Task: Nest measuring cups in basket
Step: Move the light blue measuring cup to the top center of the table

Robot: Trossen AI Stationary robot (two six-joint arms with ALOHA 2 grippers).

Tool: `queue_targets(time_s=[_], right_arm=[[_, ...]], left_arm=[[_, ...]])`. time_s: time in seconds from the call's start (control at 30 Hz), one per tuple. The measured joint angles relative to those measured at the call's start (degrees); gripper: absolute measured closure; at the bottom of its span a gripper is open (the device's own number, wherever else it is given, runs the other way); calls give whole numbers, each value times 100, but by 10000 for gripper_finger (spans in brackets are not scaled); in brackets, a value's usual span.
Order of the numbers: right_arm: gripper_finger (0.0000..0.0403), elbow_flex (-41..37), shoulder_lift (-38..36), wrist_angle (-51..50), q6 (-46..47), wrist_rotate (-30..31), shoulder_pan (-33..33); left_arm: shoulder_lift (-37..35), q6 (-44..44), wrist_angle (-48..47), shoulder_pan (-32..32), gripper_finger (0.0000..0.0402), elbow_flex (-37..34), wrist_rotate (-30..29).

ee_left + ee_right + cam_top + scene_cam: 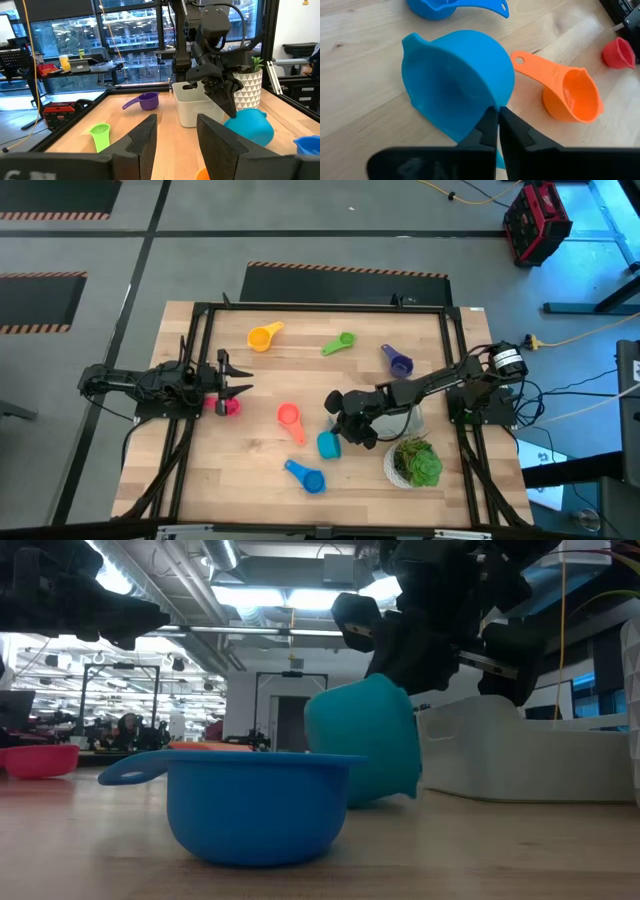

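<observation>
I have the right gripper [343, 432] down at about five o'clock of the table's middle, its jaws pressed nearly together, pinching the teal cup [457, 80] by what looks like its handle or rim edge. In the low view that cup [365, 740] is tipped on its side, one edge apparently touching the wood. The basket [197, 105] sits just beside it at three o'clock, partly under my right arm, with the plant pot [414, 462] at its five o'clock.

The left gripper [236, 382] waits at nine o'clock, jaws spread, just above the pink cup [231, 407].

My worry is the grip: it is thin and off-centre, so I judge the cup may swing or slip out as I lift. The blue cup [307, 475] lies near at seven o'clock and the orange cup [560, 87] just beside at ten o'clock; a dragged cup could knock either. Swinging toward the basket, I could also clip its wall or the pot.
</observation>
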Motion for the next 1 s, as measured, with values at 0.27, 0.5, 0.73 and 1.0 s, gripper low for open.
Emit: queue_targets(time_s=[0.27, 0.5, 0.73, 1.0], right_arm=[[396, 0, 0, -9, 0, 0, -2], [397, 0, -1, -19, 2, 2, -2], [397, 0, -51, -63, 4, 20, -2], [398, -2, -224, -59, 22, 105, -2]], left_arm=[[0, 0, 1, 0, 269, 0, 0], [0, 0, 1, 0, 269, 0, 0], [0, 0, 2, 0, 269, 0, 0], [-2, 0, 0, 0, 269, 0, 0]])
